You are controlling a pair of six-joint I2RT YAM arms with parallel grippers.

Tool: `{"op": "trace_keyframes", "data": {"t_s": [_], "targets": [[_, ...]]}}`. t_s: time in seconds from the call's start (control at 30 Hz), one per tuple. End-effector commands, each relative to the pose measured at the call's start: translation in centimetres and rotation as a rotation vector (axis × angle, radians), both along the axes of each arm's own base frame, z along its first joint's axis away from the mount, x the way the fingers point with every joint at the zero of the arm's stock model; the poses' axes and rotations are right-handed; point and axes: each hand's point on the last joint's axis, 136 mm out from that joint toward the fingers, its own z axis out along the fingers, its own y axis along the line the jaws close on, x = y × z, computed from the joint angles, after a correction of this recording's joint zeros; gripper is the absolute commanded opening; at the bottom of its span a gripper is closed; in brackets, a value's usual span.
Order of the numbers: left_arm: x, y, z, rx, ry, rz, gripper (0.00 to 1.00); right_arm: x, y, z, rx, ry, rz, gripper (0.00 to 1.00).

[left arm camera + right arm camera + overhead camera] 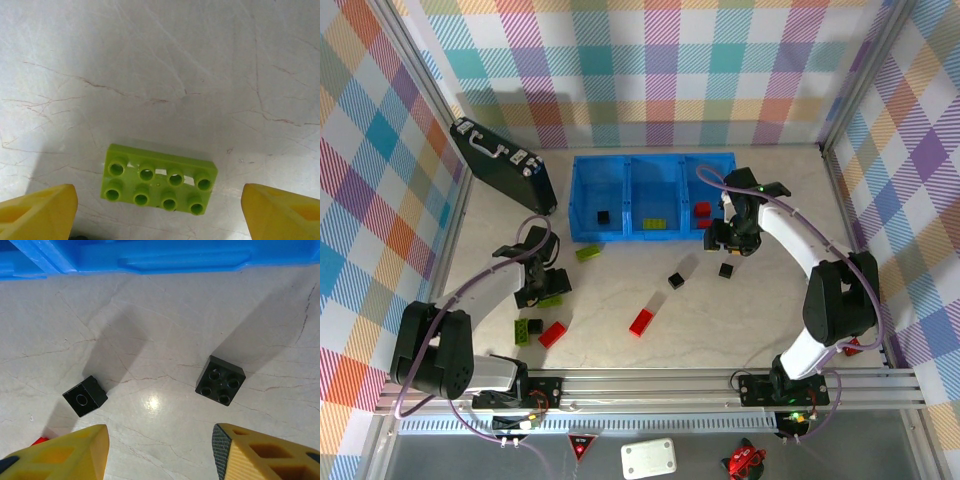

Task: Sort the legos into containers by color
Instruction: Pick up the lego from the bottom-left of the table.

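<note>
Left gripper (pixel 542 288) spread over green lego (pixel 159 181); right gripper (pixel 731 238) spread, empty.
Green lego lies flat on the surface (pixel 740 330), studs up, between the left fingers (pixel 40 212), touching neither, well in front of the tray's (pixel 650 160) left end. Second green lego (pixel 588 253) sits just at the tray's left front wall. Tray holds black left, green middle, red right. Loose red lego (pixel 641 322) is well in front of the tray's middle. Right gripper hangs at the tray's right front wall, above two black legos (pixel 220 380).

case (pixel 505 165) l. of tray (pixel 590 190), legos (pixel 676 281) in front of tray
</note>
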Motion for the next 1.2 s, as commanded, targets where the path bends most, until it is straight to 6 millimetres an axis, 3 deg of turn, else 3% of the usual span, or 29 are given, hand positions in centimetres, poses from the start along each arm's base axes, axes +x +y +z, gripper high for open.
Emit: {"op": "trace_keyframes", "data": {"t_s": [0.0, 0.4, 0.83, 1.17], "targets": [[-0.3, -0.2, -0.9, -0.029, 0.035, -0.003, 0.85, -0.3, 0.2, 0.9, 0.012, -0.024, 0.007, 0.58], [-0.7, -1.0, -2.4, -0.077, 0.091, -0.010, 0.84, -0.7, 0.0, 1.0, 0.006, -0.022, 0.010, 0.58], [-0.7, -1.7, -2.3, -0.116, 0.096, -0.025, 0.74, -0.8, -0.3, 0.9, -0.004, -0.022, 0.012, 0.58], [-0.8, -1.4, -2.6, -0.098, 0.108, -0.021, 0.72, -1.0, -0.5, 0.8, -0.016, -0.017, 0.010, 0.58]]}}
